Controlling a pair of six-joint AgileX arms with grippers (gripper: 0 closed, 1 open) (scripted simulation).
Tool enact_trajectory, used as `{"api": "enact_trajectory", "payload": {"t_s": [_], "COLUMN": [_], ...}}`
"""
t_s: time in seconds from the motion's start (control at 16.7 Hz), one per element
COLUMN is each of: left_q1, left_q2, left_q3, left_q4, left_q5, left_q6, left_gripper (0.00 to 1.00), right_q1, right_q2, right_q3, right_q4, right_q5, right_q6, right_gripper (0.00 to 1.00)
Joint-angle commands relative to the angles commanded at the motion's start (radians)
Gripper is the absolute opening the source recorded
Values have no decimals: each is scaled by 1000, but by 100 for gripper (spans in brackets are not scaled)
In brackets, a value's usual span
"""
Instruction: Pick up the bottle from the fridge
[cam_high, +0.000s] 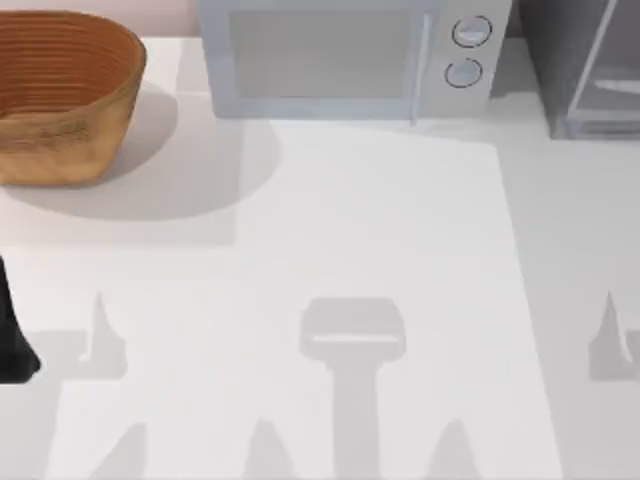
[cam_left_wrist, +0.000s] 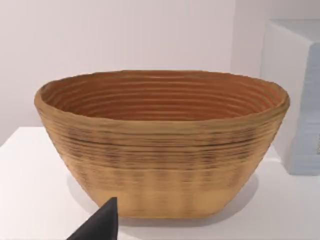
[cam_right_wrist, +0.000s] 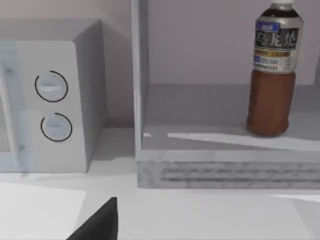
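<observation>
Scene: a white bench (cam_high: 380, 300) seen from above, with three things along its far edge.
Landmark: a pale silver boxy microwave with two round dials (cam_high: 340, 55), at the middle of the far edge.
Fridge: a dark grey boxy cabinet with a lighter grey frame (cam_high: 585, 70), just right of the microwave. In the right wrist view its front (cam_right_wrist: 225, 167) stands open and a grey shelf shows inside.
Bottle: a small dark bottle with a white screw cap, pale label band and reddish-brown lower body (cam_right_wrist: 274, 70). It stands upright on the fridge shelf, well inside, on the side away from the microwave, so its long axis is vertical.
Basket: a round woven tan basket (cam_high: 60, 95), left of the microwave, nothing seen in it.
Left hand: a dark part of the arm (cam_high: 15, 335) sits at the bench's left edge, well away from the microwave; whether that hand is spread or pressed together cannot be told.
Right hand: a dark tip (cam_right_wrist: 97, 222) juts into its wrist view; its state cannot be told either.
Key relation: the right wrist camera faces the fridge, with the bottle ahead and higher; the right arm looks the nearer one, and the reach would probably run forward into the opening.
</observation>
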Motion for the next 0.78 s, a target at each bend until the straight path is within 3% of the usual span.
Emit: {"api": "enact_trajectory", "payload": {"t_s": [0.36,0.78], "left_q1": [0,0], "left_q2": [0,0], "left_q3": [0,0], "left_q4": [0,0], "left_q5": [0,0], "left_q6": [0,0], "left_gripper": [100,100], "right_q1": [-30,-174], "right_q2": [98,579], "right_q3": [10,60], "right_q4": [89,523], "right_q5": [-30,-164], "right_q6": [-1,0], "right_gripper": [100,100]}}
